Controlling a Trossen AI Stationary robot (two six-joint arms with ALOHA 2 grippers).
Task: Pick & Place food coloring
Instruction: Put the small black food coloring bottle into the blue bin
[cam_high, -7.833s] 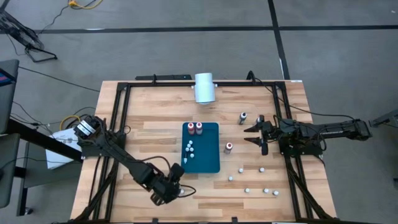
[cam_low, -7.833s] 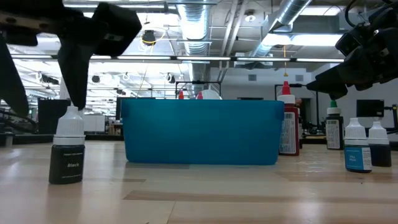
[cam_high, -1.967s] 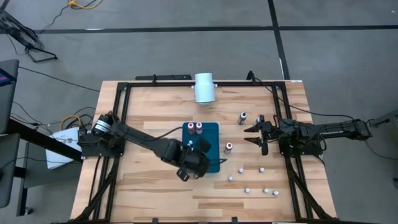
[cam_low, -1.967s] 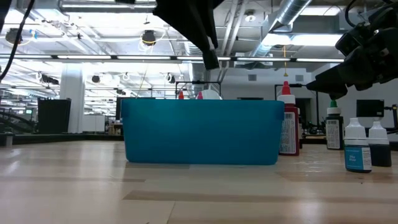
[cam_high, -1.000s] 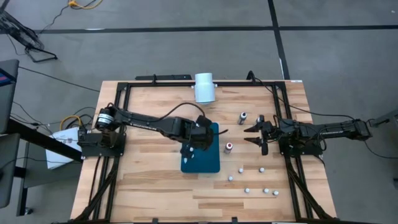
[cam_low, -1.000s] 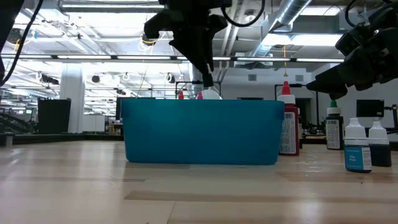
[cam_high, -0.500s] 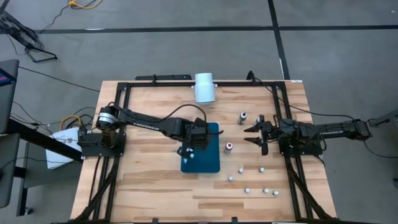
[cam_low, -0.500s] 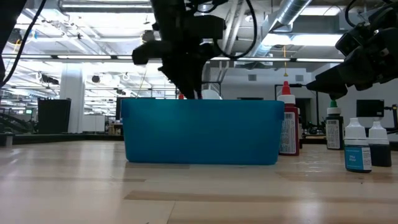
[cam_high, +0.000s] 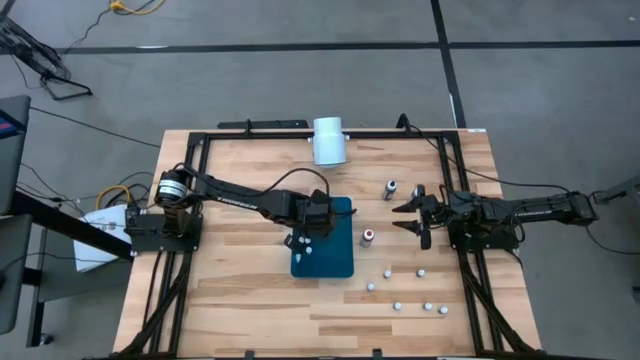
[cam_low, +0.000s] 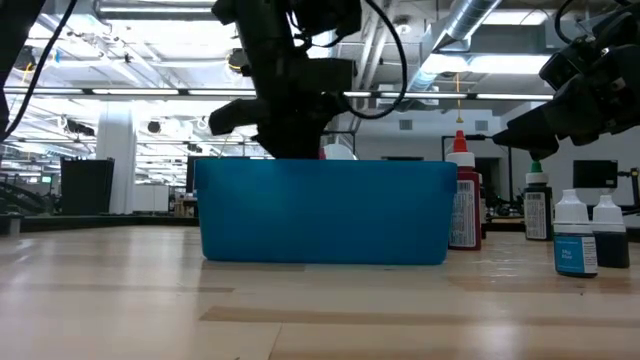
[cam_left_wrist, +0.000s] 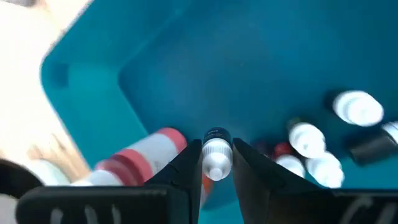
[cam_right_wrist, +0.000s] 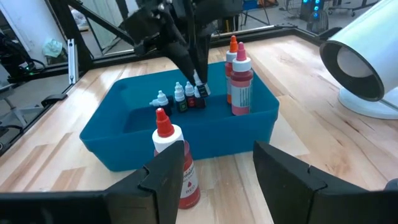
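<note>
Left gripper (cam_left_wrist: 216, 163) is down inside the teal bin (cam_high: 340, 262), clamped on a small white-capped bottle (cam_left_wrist: 216, 152) next to the other little bottles (cam_right_wrist: 180, 96). Right gripper (cam_high: 412, 219) hangs spread apart over the tabletop (cam_high: 240, 290), near the red bottle (cam_high: 368, 237).

Many tiny food coloring bottles (cam_high: 368, 237), split between two spots. One group sat at the centre of the high view: two taller red ones (cam_right_wrist: 240, 85) with pale caps, plus a cluster of small whitish-capped ones (cam_right_wrist: 179, 98). One dark small bottle (cam_left_wrist: 216, 155) with a whitish cap hung just above that cluster. Others stood scattered toward the right and lower right of the high view: a red one, a dark one (cam_high: 391, 188), several whitish ones (cam_high: 420, 271).
</note>
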